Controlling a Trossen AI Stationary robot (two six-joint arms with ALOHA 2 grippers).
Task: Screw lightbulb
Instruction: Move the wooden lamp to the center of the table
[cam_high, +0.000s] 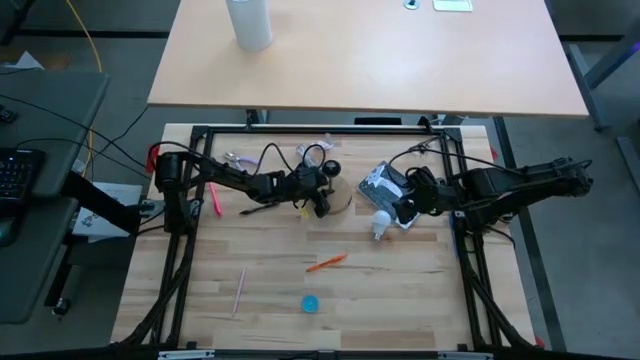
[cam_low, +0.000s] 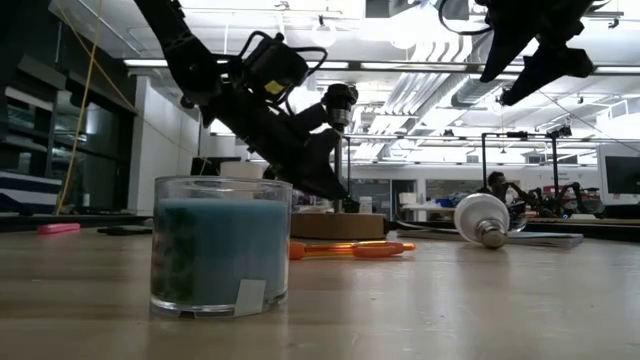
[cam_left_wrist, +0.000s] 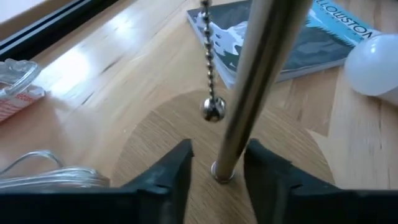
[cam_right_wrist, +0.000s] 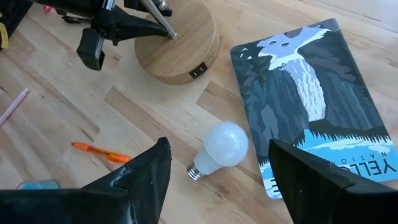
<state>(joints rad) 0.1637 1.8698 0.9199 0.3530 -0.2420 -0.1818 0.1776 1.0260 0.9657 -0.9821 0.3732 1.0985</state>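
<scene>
Left pincer (cam_left_wrist: 217, 177) straddles the lamp rod (cam_left_wrist: 249, 87), fingers apart; right pincer (cam_right_wrist: 217, 177), spread, hovers over the bulb (cam_right_wrist: 222, 148) mid-surface.

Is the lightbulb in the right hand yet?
No: the lightbulb lies on the table beside the book, under the open right hand.

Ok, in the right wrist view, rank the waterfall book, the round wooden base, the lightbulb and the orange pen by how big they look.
1. waterfall book, largest by far.
2. round wooden base, though it lies farther from the camera, so it is partly shrunk by distance.
3. lightbulb.
4. orange pen, thin, about as long as the lightbulb.
</scene>
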